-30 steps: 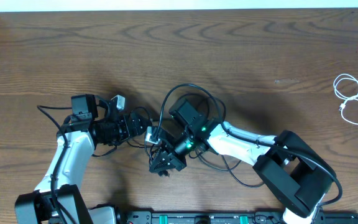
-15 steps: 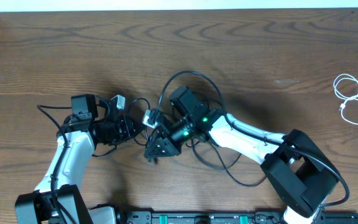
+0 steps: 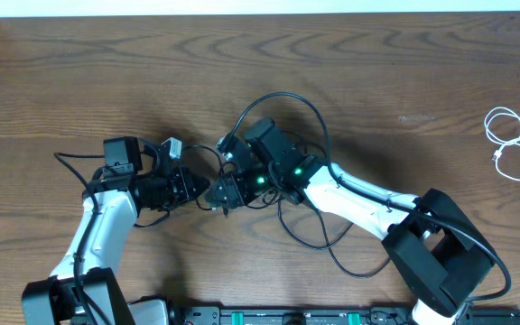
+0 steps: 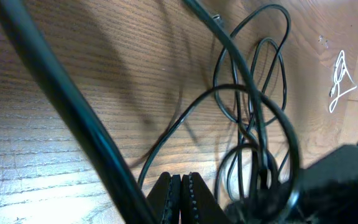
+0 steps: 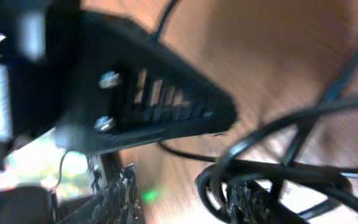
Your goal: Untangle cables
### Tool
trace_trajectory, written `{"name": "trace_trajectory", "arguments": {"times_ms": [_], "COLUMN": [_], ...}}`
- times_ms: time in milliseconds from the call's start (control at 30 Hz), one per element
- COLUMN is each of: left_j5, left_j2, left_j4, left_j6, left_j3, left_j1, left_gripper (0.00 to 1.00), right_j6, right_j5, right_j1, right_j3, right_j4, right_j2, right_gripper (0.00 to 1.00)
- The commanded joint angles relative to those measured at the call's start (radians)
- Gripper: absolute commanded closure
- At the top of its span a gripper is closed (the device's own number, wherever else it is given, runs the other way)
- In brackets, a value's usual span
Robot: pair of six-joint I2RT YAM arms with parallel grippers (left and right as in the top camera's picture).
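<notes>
overhead: bright, even, sharp, soft shadows | left wrist: glare on near-left worktop, foreground soft | right wrist: dim, heavy blur, cables smeared, white blowout left

Shows only the tips of the left gripper in the left wrist view, cropped at 6 o'clock. Loses a thick black wire past the edges at 11 and 6 o'clock.

Blurs everything in the right wrist view. Cannot tell what the right gripper touches, with its fingers cropped at 6 o'clock.

Cannot trace the black cables through the middle of the overhead view, covered there by both grippers and the right arm. Cannot make out any plug on the white cable at 3 o'clock: too small.
</notes>
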Motion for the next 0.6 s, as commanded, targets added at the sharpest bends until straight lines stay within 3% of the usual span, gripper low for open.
{"name": "trace_trajectory", "arguments": {"times_ms": [0, 67, 100, 367, 467, 567], "left_j5": [0.013, 0.013, 0.013, 0.013, 0.013, 0.013], "left_j2": [0.006, 0.006, 0.006, 0.006, 0.006, 0.006], "left_j4": [-0.002, -0.002, -0.003, -0.003, -0.002, -0.002], "left_j6": [0.006, 0.006, 0.006, 0.006, 0.006, 0.006], "left_j3": [0.0, 0.0, 0.0, 0.0, 0.0, 0.0], "left_j1": [-0.001, -0.001, -0.001, -0.001, -0.001, -0.001], "left_gripper": [0.92, 0.92, 0.92, 0.92, 0.92, 0.92], "right_j6": [0.191, 0.235, 0.26, 0.266, 0.286, 0.291], "right_j5": [0.142, 0.167, 0.188, 0.257, 0.307, 0.35], "right_j1": [-0.004, -0.005, -0.008, -0.009, -0.008, -0.008], "right_j3": [0.017, 0.017, 0.017, 0.017, 0.017, 0.016], "right_j4": [0.001, 0.003, 0.006, 0.004, -0.002, 0.018], "right_j2": [-0.023, -0.023, -0.023, -0.023, -0.023, -0.023], "right_gripper": [0.69, 0.84, 0.99, 0.99, 0.81, 0.74]}}
